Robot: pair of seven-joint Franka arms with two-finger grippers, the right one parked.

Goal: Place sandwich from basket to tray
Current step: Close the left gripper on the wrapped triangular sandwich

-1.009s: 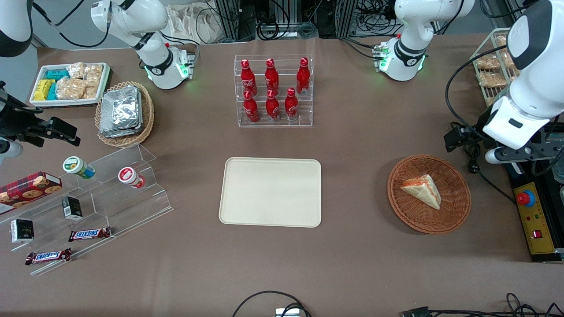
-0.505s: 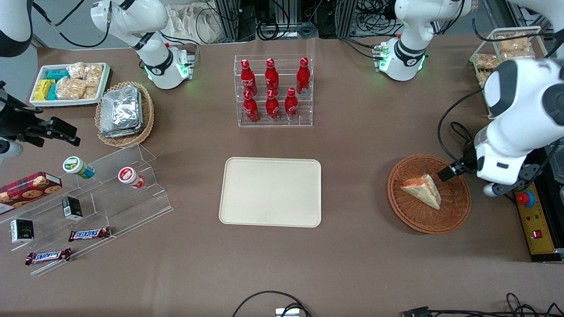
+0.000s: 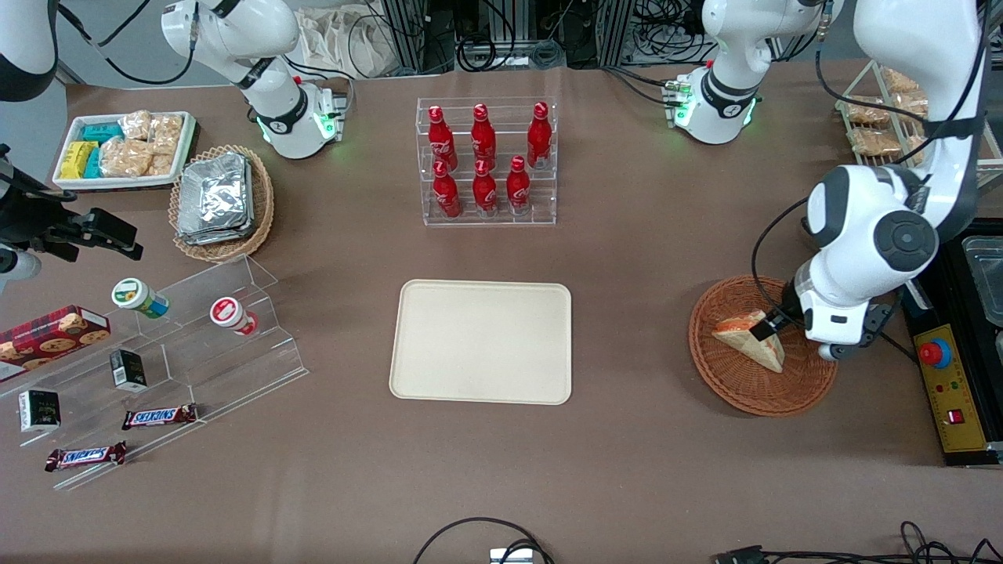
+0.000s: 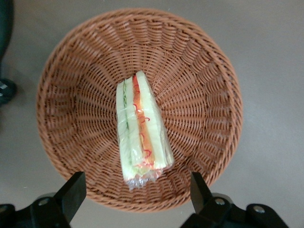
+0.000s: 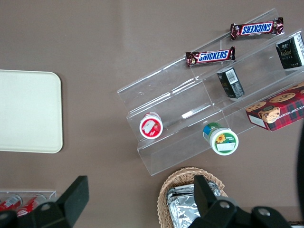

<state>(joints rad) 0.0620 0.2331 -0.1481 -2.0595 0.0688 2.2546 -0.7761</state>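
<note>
Since the earlier frame the left arm has swung in from the counter's edge, and its gripper [image 3: 772, 327] now hangs over the basket [image 3: 736, 388], right above the sandwich [image 3: 744, 338].

This looks like the reach step, before any grasp. The sandwich lies in the middle of the basket [image 4: 199, 61], toward the working arm's end of the counter, wrapped in clear film with its filling edge up; the wrist view shows the sandwich [image 4: 140, 135] directly under the gripper [image 4: 135, 190]. The tray [image 3: 482, 341] sits bare at the counter's centre, well apart from the basket.

The fingers [image 4: 71, 192] stand wide apart, one to each side of the wedge, touching nothing and holding nothing.

Next, I judge, the gripper should drop straight down until the fingers straddle the bread faces, then close gently, since soft bread will crush and the film may slip. After that comes a lift clear of the basket rim and a carry across to the tray.
</note>
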